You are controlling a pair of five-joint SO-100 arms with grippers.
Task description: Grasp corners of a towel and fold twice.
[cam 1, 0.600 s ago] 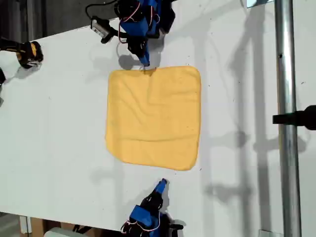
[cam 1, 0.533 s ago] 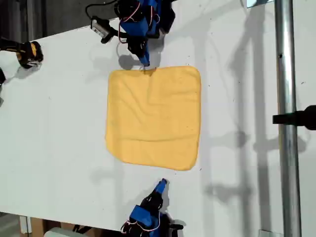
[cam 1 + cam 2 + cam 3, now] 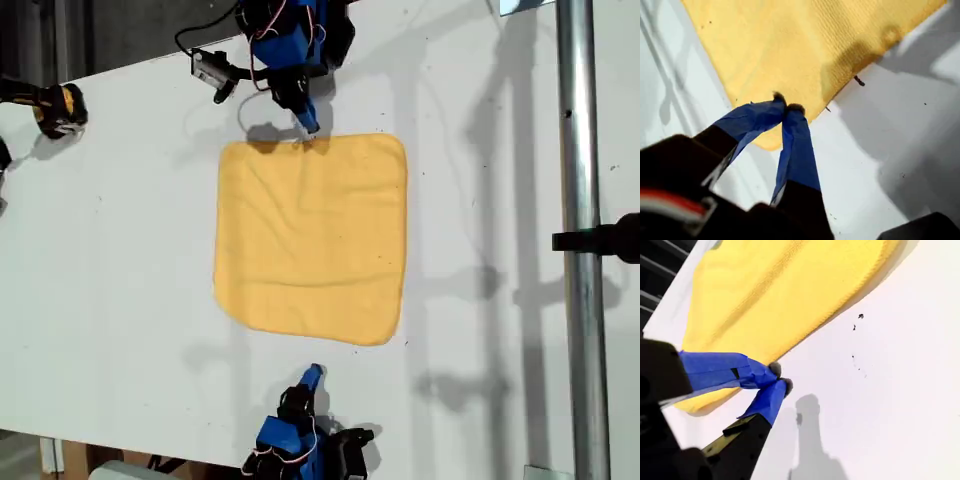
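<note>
The yellow-orange towel (image 3: 310,240) lies flat on the white table (image 3: 120,260). My first gripper (image 3: 309,127) is at the far edge of the towel in the exterior view, shut, its blue fingertips together right at the hem. The first wrist view shows those tips (image 3: 785,106) over the towel (image 3: 805,45) close to a rounded corner (image 3: 767,142). My second gripper (image 3: 314,372) is shut near the table's near edge, a short gap away from the towel's near hem. In the second wrist view it (image 3: 780,377) hangs over bare table beside the towel (image 3: 780,290), with a corner (image 3: 687,405) behind one finger.
A vertical metal pole (image 3: 580,240) with a black clamp (image 3: 605,240) runs down the exterior view's right. A yellow and black object (image 3: 55,108) sits at the exterior view's upper left. Small dark specks (image 3: 860,316) lie on the table beside the hem.
My first gripper has shifted a little toward the exterior view's right along the towel's far edge. My second gripper has moved slightly toward that view's left. The towel has not moved.
</note>
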